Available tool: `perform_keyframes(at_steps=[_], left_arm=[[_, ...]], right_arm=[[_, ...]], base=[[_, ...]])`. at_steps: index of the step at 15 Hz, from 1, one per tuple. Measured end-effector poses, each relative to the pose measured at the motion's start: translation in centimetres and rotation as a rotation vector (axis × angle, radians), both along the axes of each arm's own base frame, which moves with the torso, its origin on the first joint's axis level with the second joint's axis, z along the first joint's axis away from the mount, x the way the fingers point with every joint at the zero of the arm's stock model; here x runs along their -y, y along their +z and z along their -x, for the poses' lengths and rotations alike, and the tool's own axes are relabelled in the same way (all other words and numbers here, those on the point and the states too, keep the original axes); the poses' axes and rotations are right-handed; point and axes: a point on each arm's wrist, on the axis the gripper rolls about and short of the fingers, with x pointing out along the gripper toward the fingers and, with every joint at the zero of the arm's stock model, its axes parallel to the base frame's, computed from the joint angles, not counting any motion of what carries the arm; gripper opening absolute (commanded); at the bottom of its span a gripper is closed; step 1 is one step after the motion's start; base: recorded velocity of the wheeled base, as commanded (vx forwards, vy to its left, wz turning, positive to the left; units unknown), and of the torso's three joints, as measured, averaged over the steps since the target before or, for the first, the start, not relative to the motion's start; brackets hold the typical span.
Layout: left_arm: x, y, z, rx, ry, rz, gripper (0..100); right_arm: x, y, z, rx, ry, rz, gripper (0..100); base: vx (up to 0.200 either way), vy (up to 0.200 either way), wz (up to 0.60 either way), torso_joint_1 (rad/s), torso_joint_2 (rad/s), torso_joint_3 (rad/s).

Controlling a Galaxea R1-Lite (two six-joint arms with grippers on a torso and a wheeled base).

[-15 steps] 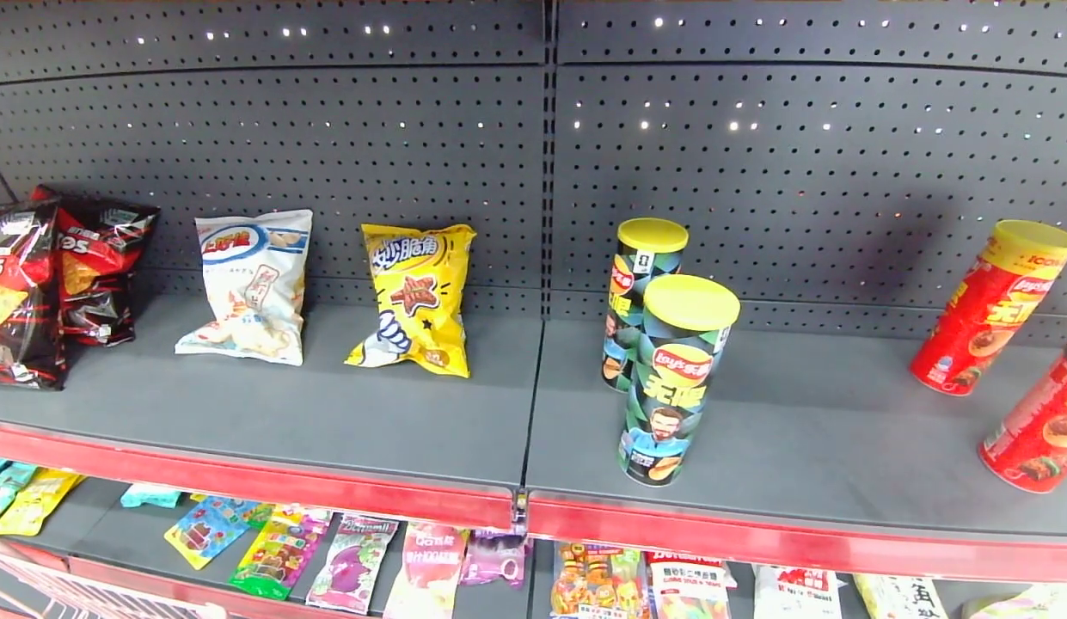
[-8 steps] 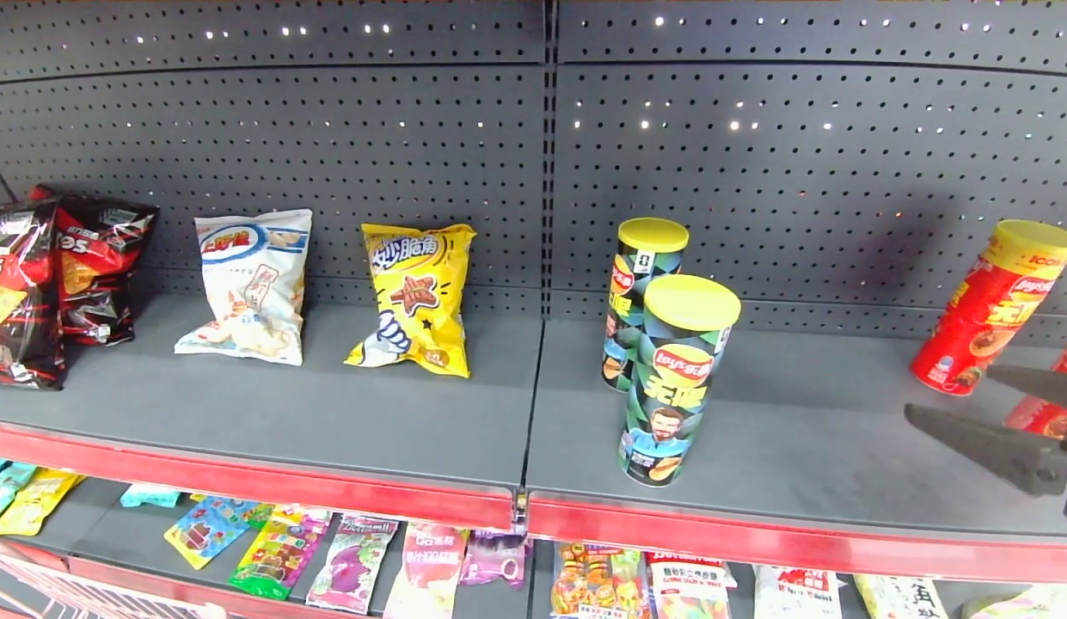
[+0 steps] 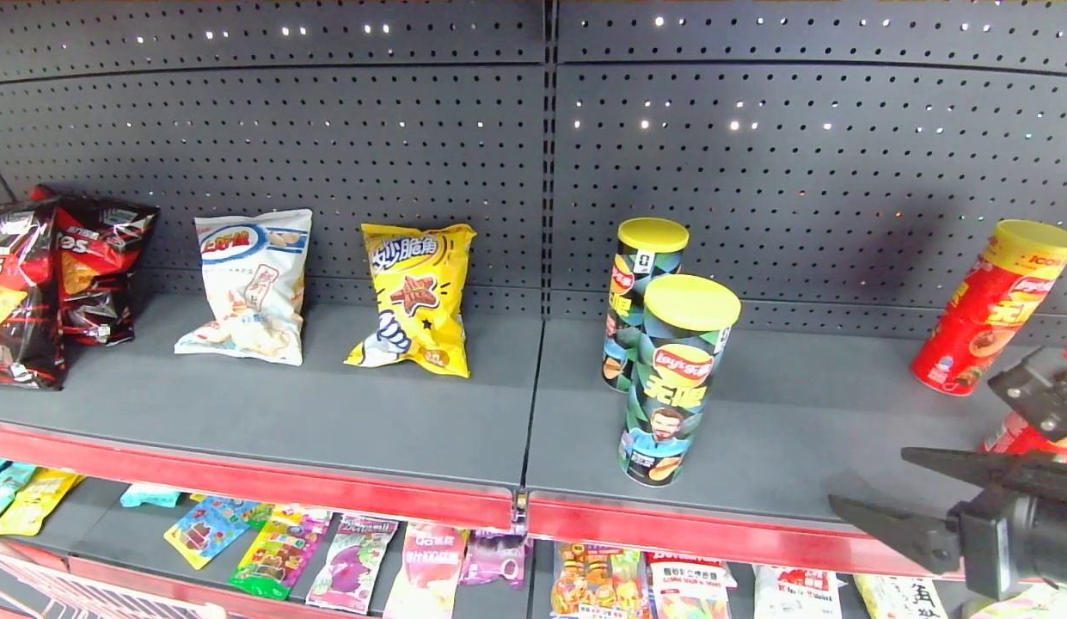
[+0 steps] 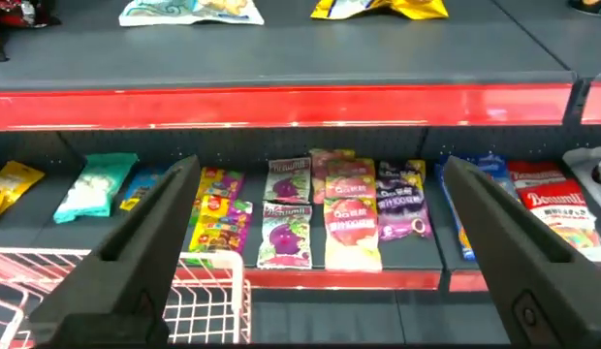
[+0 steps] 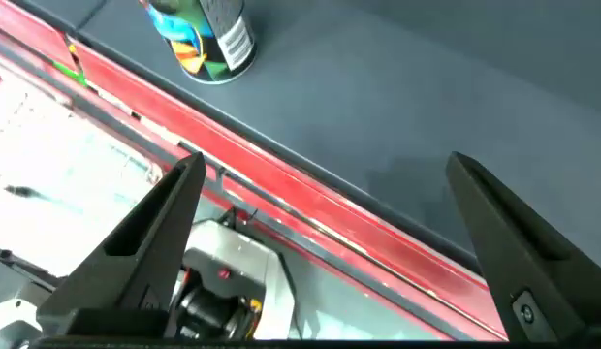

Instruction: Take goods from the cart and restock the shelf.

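The grey shelf [image 3: 327,413] holds snack bags on the left, two green chip cans [image 3: 677,378] in the middle and red chip cans [image 3: 993,305] on the right. My right gripper [image 3: 870,478] hangs open and holds nothing at the shelf's front right edge, in front of a partly hidden red can [image 3: 1019,437]. The right wrist view shows my right gripper [image 5: 327,160] over the bare shelf board [image 5: 397,107], with a green can's base [image 5: 208,39] farther off. My left gripper [image 4: 320,165] is open and holds nothing, low in front of the lower shelf.
Black, white and yellow chip bags [image 3: 417,297] lean on the pegboard back. The lower shelf [image 4: 310,276] carries several candy packets [image 4: 351,208]. The white wire cart [image 4: 199,305] sits below my left gripper. A red front rail [image 3: 258,481] edges the shelf.
My right gripper has come into the head view from the right, open, and moved left and down to the shelf's front edge. It now covers part of the front red can.
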Motion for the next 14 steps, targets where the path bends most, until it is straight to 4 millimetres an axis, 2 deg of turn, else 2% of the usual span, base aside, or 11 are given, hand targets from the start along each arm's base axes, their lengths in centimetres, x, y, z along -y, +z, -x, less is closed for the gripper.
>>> perform_keyframes(at_steps=[4,9,14], left_arm=[[0.0,0.0,0.0,-0.001,0.013,0.007,100],[0.0,0.0,0.0,0.000,0.013,0.008,100],[0.0,0.0,0.0,0.000,0.014,0.008,100]], right_arm=[[-1.0,-1.4,-2.6,-0.008,0.009,0.005,100],[-1.7,-3.1,-4.0,-0.082,0.016,0.029,100],[-3.2,-4.3,-6.0,-0.097,0.012,-0.029,100]], base=[[0.000,0.000,0.00,0.000,0.00,0.000],[0.000,0.000,0.00,0.000,0.00,0.000],[0.000,0.000,0.00,0.000,0.00,0.000]])
